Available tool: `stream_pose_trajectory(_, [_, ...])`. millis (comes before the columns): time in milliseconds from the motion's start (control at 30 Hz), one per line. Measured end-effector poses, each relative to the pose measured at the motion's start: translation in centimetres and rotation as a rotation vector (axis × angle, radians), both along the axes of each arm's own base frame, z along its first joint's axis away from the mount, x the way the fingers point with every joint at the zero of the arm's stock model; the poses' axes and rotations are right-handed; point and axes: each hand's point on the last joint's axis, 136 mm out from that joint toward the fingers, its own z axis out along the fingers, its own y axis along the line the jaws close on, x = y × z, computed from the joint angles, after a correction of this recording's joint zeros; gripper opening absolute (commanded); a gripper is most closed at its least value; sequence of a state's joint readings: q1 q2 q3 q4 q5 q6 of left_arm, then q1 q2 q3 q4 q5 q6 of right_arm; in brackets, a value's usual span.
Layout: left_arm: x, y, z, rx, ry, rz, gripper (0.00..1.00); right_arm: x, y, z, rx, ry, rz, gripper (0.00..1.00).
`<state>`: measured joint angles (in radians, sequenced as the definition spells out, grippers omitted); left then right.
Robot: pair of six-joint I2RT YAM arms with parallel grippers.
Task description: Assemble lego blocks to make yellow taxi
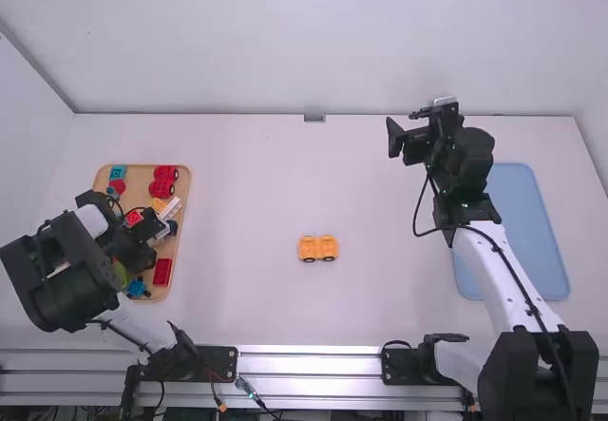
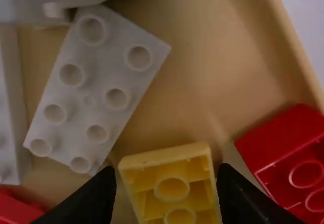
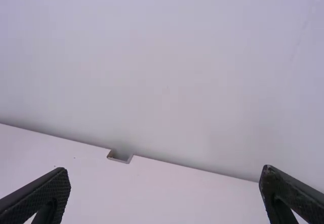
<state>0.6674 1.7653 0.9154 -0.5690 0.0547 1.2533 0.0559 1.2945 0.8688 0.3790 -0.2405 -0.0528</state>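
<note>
Left wrist view: hollow side up, the yellow block (image 2: 172,187) sits inboard of the tray's edge (image 2: 297,47); the left gripper (image 2: 166,174) stands parted astride it, seemingly untouching. Likely light, stiff, slick; pinch its flat sides squarely.

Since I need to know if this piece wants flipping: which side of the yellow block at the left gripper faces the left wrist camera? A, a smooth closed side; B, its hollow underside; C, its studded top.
B: the yellow block shows an open, hollow inside with round tubes in it.
</note>
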Motion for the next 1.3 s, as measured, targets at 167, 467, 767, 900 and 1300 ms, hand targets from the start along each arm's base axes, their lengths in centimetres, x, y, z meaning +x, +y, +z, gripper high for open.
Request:
stream_pose_trajectory(167, [-0.1, 0.2, 0.0, 0.009, 0.006, 0.017, 0.44, 0.0, 0.0, 0.0, 0.001, 0.0, 0.0, 0.99])
stream_pose_trajectory(467, [0.0, 0.4, 0.0, 0.019, 0.004, 0.028, 0.27, 0.0, 0.0, 0.0, 0.002, 0.001, 0.0, 0.99])
stream_pose_trajectory(767, [-0.4, -0.1, 0.8, 0.017, 0.065, 0.073, 0.16, 0.0, 0.0, 0.1, 0.001, -0.004, 0.0, 0.99])
stream_pose_trajectory(900, [1.1, 0.0, 3.3, 0.021, 0.075, 0.133, 0.13, 0.0, 0.0, 0.1, -0.002, -0.005, 0.0, 0.99])
stream_pose_trajectory(1300, [11.0, -5.2, 12.2, -0.284, -0.232, 0.161, 0.07, 0.1, 1.8, 2.1, 0.02, -0.092, 0.085, 0.99])
